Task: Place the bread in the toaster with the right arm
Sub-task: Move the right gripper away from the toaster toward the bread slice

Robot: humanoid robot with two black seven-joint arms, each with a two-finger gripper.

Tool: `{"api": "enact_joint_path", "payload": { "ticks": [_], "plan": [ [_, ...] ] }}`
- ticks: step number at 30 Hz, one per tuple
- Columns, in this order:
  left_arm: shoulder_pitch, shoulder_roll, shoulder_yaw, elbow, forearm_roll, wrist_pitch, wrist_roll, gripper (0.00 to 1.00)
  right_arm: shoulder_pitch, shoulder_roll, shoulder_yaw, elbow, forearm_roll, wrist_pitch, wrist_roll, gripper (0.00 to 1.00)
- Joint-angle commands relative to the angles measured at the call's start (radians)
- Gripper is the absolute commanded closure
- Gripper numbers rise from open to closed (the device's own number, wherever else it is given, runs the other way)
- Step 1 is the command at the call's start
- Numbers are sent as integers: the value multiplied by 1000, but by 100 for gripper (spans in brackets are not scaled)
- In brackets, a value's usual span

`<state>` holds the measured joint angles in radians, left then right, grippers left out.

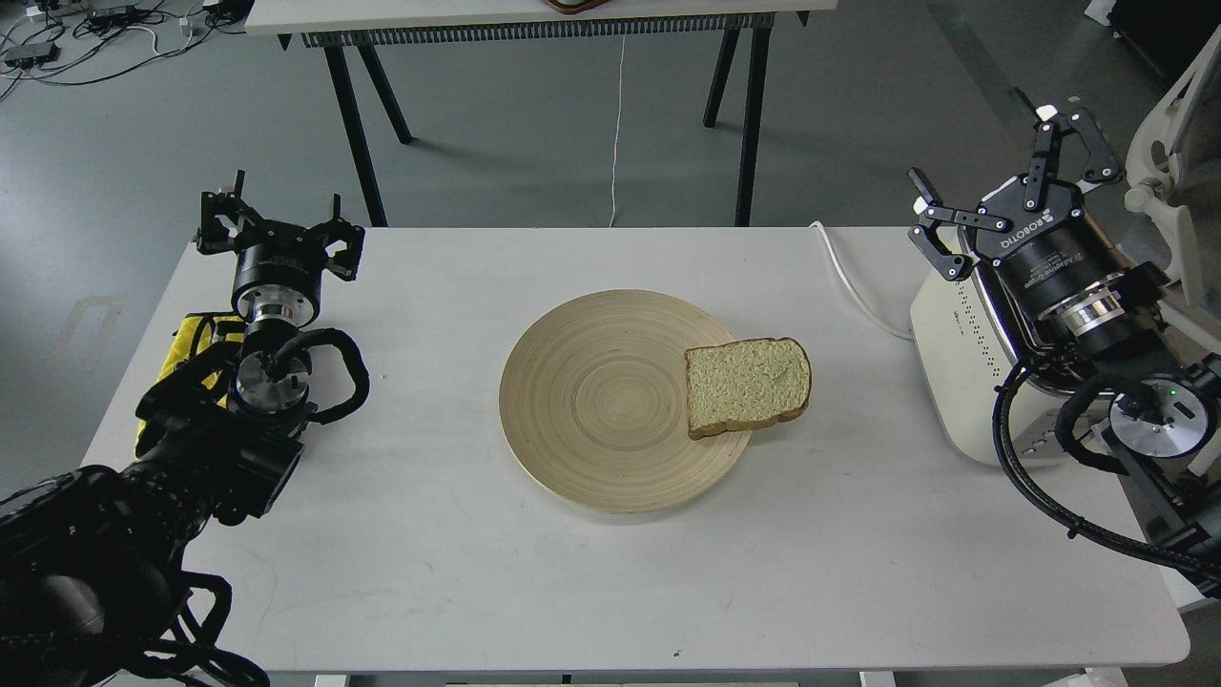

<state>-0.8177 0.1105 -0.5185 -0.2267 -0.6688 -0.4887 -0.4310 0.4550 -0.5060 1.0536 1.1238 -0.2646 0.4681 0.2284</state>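
Observation:
The bread point(748, 385), a tan slice with a brown crust, lies on the right edge of a round wooden plate point(591, 401) in the middle of the white table. The cream-white toaster point(963, 363) stands at the table's right edge, mostly covered by my right arm. My right gripper point(992, 157) is open and empty, raised above the toaster's far end, well right of the bread. My left gripper point(279, 215) is open and empty at the table's far left corner.
A white cord point(854, 286) runs from the toaster toward the table's back edge. A yellow cloth point(186, 343) lies at the left edge beside my left arm. A second table point(534, 19) stands behind.

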Motion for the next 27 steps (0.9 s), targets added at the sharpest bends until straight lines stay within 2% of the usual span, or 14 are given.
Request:
{"api": "enact_joint_path", "payload": {
  "ticks": [1, 5, 15, 21, 27],
  "plan": [
    [0, 0, 0, 0, 0, 0, -2, 0, 11, -3, -6, 31, -224, -90, -7, 1],
    [0, 0, 0, 0, 0, 0, 0, 0, 24, -5, -58, 59, -408, -213, -7, 1],
    [0, 0, 0, 0, 0, 0, 0, 0, 33, 1, -233, 56, -666, -459, -11, 1],
    [0, 0, 0, 0, 0, 0, 0, 0, 30, 20, -337, 48, -729, -563, -15, 1],
    [0, 0, 0, 0, 0, 0, 0, 0, 16, 23, -412, 34, -760, -615, -47, 1]
  ]
}}
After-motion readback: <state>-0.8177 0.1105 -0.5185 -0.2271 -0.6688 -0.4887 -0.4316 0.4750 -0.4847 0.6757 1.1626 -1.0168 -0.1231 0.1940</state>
